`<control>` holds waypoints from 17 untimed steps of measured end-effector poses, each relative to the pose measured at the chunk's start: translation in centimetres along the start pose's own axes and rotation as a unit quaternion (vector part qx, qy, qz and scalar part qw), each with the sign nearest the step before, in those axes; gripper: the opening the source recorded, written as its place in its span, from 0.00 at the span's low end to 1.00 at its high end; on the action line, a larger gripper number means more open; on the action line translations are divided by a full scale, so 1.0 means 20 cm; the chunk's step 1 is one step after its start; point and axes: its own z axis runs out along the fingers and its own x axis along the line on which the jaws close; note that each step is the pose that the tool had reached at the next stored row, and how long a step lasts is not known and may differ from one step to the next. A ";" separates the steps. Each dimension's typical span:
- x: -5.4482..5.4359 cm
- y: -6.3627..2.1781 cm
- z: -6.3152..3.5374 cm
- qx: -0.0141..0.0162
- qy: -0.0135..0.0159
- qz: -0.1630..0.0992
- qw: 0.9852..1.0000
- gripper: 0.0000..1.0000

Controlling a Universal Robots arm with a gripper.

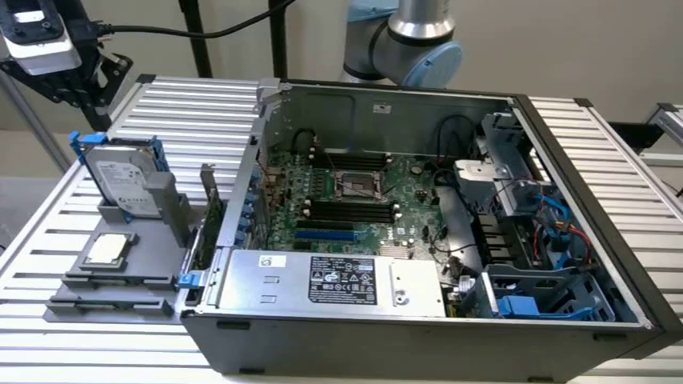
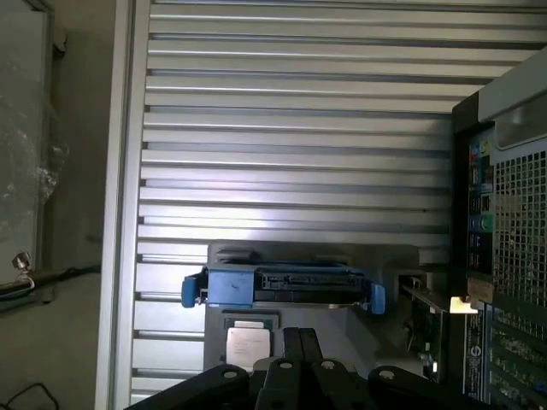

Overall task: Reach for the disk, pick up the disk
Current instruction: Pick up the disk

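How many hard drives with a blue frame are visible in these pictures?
1. The disk stands upright in the grey stand, at the exterior view's left of the open computer case. Others may be hidden in the case's drive bays.

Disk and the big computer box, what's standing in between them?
In the exterior view, a thin card stands upright between the disk and the computer box.

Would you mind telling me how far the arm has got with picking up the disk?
Done: nothing shows as finished; the disk stands upright in its grey holder beside the computer case. In hand: the reach, with the gripper above the disk and apart from it, fingers shut and holding nothing. Left: closing the gap, and the whole pick-up.
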 end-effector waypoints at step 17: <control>0.15 0.103 0.005 0.001 0.001 -0.028 1.000 0.11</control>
